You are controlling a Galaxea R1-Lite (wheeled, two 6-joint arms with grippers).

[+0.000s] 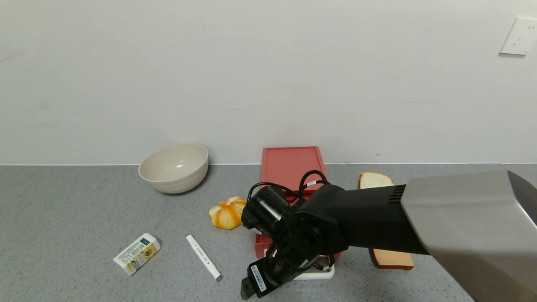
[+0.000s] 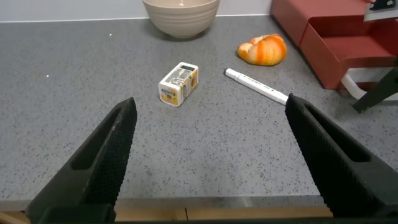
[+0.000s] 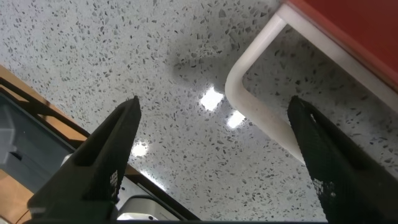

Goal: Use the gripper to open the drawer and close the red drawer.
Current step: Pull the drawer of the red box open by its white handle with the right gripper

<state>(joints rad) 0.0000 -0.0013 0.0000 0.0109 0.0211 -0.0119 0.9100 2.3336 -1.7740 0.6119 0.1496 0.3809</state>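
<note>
Head view: one drawer (image 1: pixel 289 167), two bread slices (image 1: pixel 374 180).

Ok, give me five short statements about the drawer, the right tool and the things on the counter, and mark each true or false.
1. The drawer has its tray pulled out toward the robot. True.
2. The right tool is shut on the white handle. False: it is open, and the handle lies between its fingers untouched.
3. The white marker lies between the small carton and the drawer. True.
4. The bowl holds the orange bun. False: the bun sits on the counter beside the drawer.
5. The left tool grips the carton. False: it is open above bare counter.
</note>
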